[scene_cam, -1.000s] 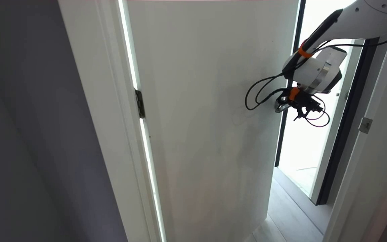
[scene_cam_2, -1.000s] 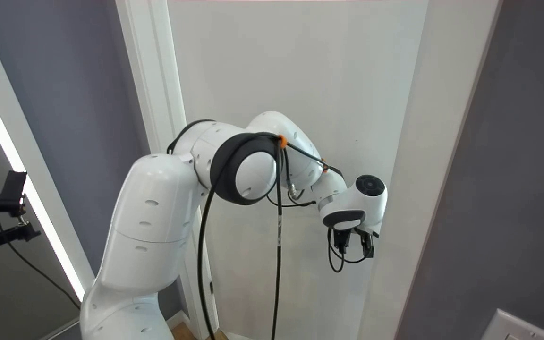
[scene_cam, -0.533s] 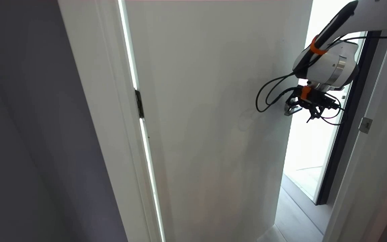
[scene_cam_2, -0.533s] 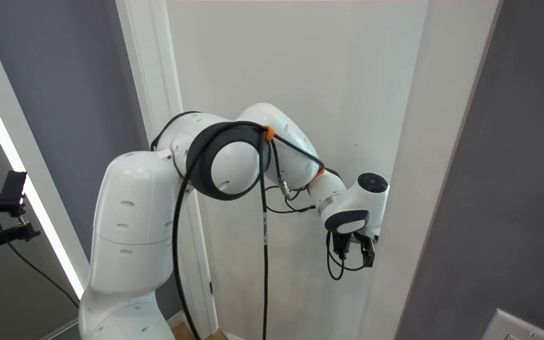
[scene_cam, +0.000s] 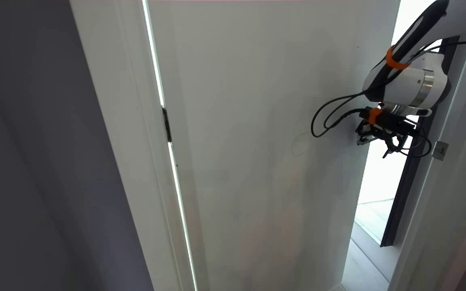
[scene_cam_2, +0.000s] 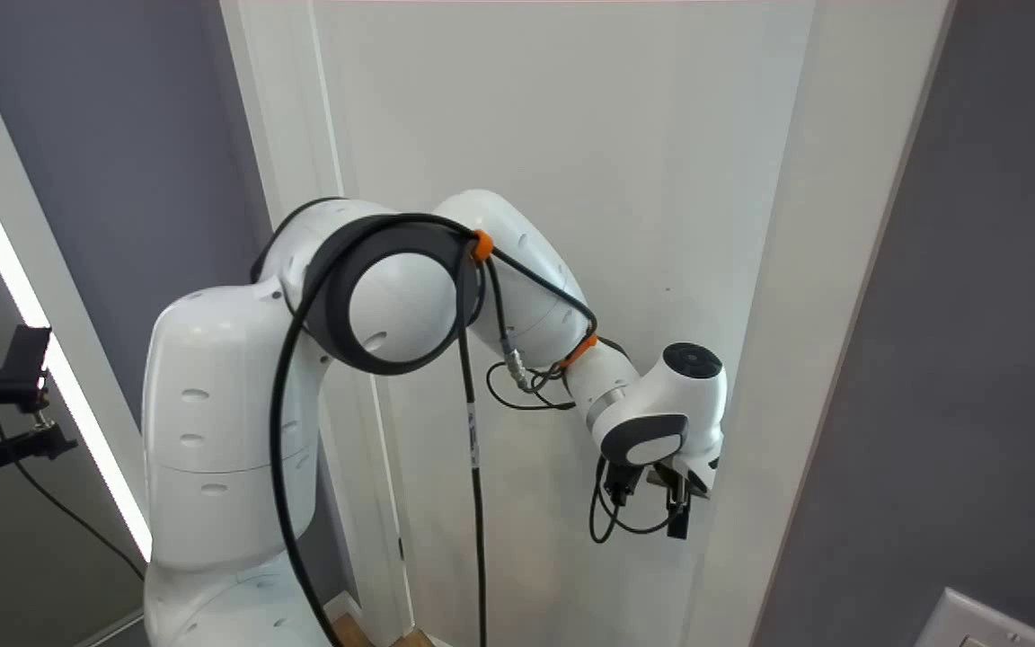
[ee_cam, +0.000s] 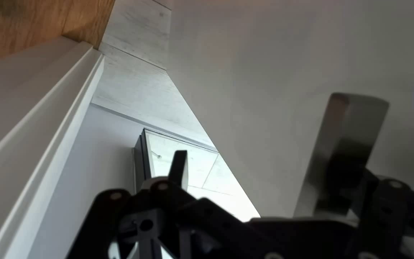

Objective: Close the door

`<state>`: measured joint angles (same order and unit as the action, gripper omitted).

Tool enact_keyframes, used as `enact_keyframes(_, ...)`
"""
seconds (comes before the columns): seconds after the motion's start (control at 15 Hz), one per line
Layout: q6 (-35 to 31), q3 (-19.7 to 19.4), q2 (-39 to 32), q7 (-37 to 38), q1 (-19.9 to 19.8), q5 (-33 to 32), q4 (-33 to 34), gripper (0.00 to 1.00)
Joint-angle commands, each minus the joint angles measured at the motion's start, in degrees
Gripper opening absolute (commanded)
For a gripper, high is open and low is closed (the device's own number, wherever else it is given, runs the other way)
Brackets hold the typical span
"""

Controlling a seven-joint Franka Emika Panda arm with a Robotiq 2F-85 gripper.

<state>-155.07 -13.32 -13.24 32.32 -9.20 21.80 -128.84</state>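
Note:
The white door [scene_cam: 257, 141] stands partly open in an exterior view, its free edge apart from the door frame [scene_cam: 427, 210]. It also fills the right of the wrist view [ee_cam: 257, 72] and shows behind the arm in an exterior view [scene_cam_2: 571, 117]. A dark hinge [scene_cam: 167, 124] is on its left side. The silver lever handle [ee_cam: 354, 111] is at the right in the wrist view. My gripper [ee_cam: 268, 162] is open at the door's free edge. Its left finger [ee_cam: 178, 167] is over the gap; its right finger is dark beside the handle, and contact is unclear.
A silver strike plate [scene_cam: 440, 150] is on the frame. A dark-edged bright opening [scene_cam: 386, 178] lies beyond the gap. Loose black cables [scene_cam: 326, 117] hang by the wrist. A camera on a stand [scene_cam_2: 23, 377] is left of the arm. Grey wall [scene_cam_2: 958, 314] borders the frame.
The door has swung toward the frame; the gap at its free edge and the bright hinge-side slit are narrower. The arm and gripper have moved along with the door's edge, and the wrist has tilted.

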Motion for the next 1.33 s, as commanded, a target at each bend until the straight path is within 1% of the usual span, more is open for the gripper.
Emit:
enact_keyframes(0.0, 0.6, -2.6, 4.7, 9.5, 2.2, -5.3, -4.8, 1.0)
enact_keyframes(0.2, 1.2, -4.3, 7.3, 17.2, 2.7, -11.5, -7.2, 1.0)
enact_keyframes(0.33, 1.2, -4.6, 8.3, 20.4, 2.1, -14.9, -8.6, 1.0)
enact_keyframes(0.67, 4.1, -4.1, 11.3, 28.5, 1.3, -19.6, -11.9, 1.0)
enact_keyframes(0.87, 4.7, -3.4, 13.6, 30.8, 0.5, -19.0, -14.5, 1.0)
enact_keyframes(1.13, 2.1, -2.9, 16.9, 28.2, -1.2, -17.4, -19.7, 1.0)
enact_keyframes(1.27, -0.4, -2.7, 18.0, 26.8, -2.1, -16.5, -22.0, 1.0)
